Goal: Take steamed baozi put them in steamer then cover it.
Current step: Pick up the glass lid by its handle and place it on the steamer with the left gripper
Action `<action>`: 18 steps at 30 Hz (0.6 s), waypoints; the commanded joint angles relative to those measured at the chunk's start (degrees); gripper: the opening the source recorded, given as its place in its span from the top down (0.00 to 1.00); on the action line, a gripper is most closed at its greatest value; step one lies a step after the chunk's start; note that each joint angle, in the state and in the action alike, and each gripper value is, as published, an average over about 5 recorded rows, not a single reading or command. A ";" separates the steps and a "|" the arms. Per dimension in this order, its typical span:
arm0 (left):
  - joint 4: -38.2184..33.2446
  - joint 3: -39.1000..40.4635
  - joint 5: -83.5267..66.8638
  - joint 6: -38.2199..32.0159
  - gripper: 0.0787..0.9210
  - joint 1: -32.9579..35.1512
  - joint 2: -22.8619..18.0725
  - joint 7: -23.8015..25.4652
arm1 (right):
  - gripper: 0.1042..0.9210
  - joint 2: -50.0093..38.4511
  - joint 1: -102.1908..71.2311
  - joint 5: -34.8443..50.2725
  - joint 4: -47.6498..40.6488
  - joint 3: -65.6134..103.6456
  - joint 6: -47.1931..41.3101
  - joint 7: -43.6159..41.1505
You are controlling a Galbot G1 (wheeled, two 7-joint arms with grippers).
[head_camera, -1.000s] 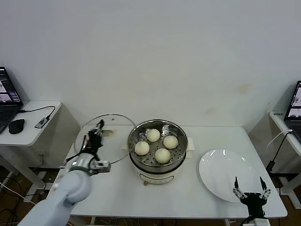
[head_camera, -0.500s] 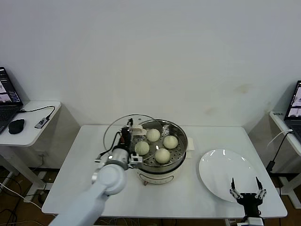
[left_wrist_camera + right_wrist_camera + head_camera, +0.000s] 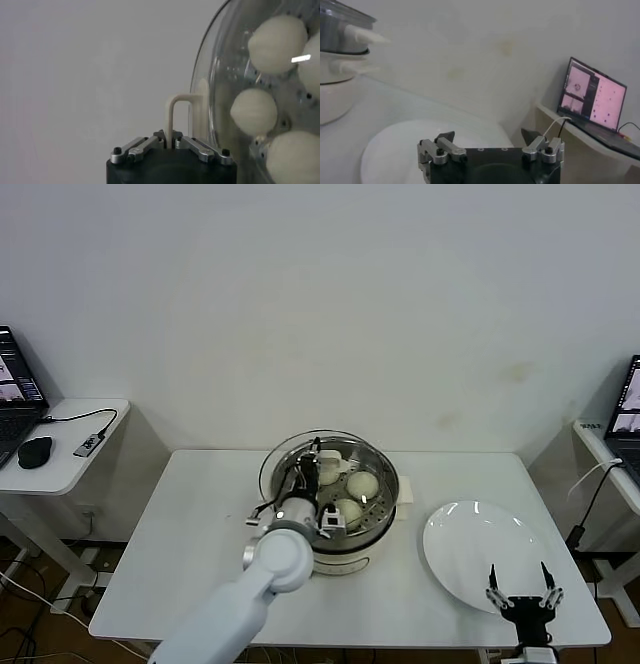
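The steamer [image 3: 378, 527] stands mid-table with several baozi on its perforated tray, two showing plainly [image 3: 362, 484] [image 3: 347, 512]. My left gripper [image 3: 312, 469] is shut on the cream handle [image 3: 172, 114] of the glass cover [image 3: 278, 472]. It holds the cover over the steamer's left part, shifted slightly left of the pot. In the left wrist view four baozi [image 3: 253, 111] show through the cover's glass [image 3: 220, 75], and the left gripper [image 3: 170, 142] pinches the handle's leg. My right gripper [image 3: 520, 594] [image 3: 487, 137] waits open and empty at the table's front right.
An empty white plate [image 3: 480, 554] [image 3: 405, 145] lies right of the steamer, just behind the right gripper. A side table [image 3: 60, 444] with a laptop [image 3: 15, 399] and mouse stands at the left. Another laptop [image 3: 625, 409] [image 3: 592, 97] sits at the right.
My left arm has carried the cover rightward from the table's left side to over the steamer. The right gripper has sunk slightly toward the front edge.
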 commanded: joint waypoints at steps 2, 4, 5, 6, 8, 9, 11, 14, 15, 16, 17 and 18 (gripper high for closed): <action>2.33 1.22 1.36 0.42 0.92 -0.31 -2.65 0.33 | 0.12 0.03 0.02 -0.35 -0.48 0.00 0.17 0.09; 2.39 1.22 1.44 0.42 0.92 -0.16 -2.99 0.19 | 0.12 0.03 0.05 -0.36 -0.50 -0.03 0.16 0.09; 2.47 1.23 1.48 0.42 0.92 -0.12 -3.19 0.10 | 0.12 0.03 0.05 -0.36 -0.49 -0.06 0.15 0.08; 2.58 1.27 1.50 0.41 0.92 -0.10 -3.35 0.02 | 0.12 0.03 0.04 -0.37 -0.47 -0.09 0.15 0.08; 2.80 1.40 1.56 0.40 0.92 -0.08 -3.58 -0.12 | 0.12 0.02 -0.02 -0.38 -0.44 -0.16 0.15 0.07; 2.89 1.47 1.59 0.40 0.92 -0.07 -3.65 -0.16 | 0.12 0.03 -0.05 -0.38 -0.45 -0.18 0.15 0.07; 3.01 1.62 1.71 0.37 0.92 0.02 -3.78 -0.20 | 0.12 0.02 -0.11 -0.39 -0.47 -0.19 0.17 0.07; 3.11 1.70 1.94 0.30 0.92 0.27 -4.04 -0.30 | 0.12 0.01 -0.21 -0.39 -0.50 -0.17 0.21 0.07; 3.14 1.71 2.02 0.27 0.92 0.34 -4.12 -0.34 | 0.12 0.01 -0.24 -0.40 -0.52 -0.16 0.22 0.07; 3.16 1.72 2.08 0.24 0.92 0.40 -4.18 -0.38 | 0.12 0.01 -0.25 -0.40 -0.54 -0.16 0.24 0.07; 3.18 1.72 2.15 0.22 0.92 0.47 -4.22 -0.40 | 0.12 0.01 -0.26 -0.40 -0.56 -0.16 0.25 0.06; 3.20 1.73 2.20 0.20 0.92 0.52 -4.23 -0.42 | 0.12 0.01 -0.27 -0.41 -0.59 -0.17 0.27 0.07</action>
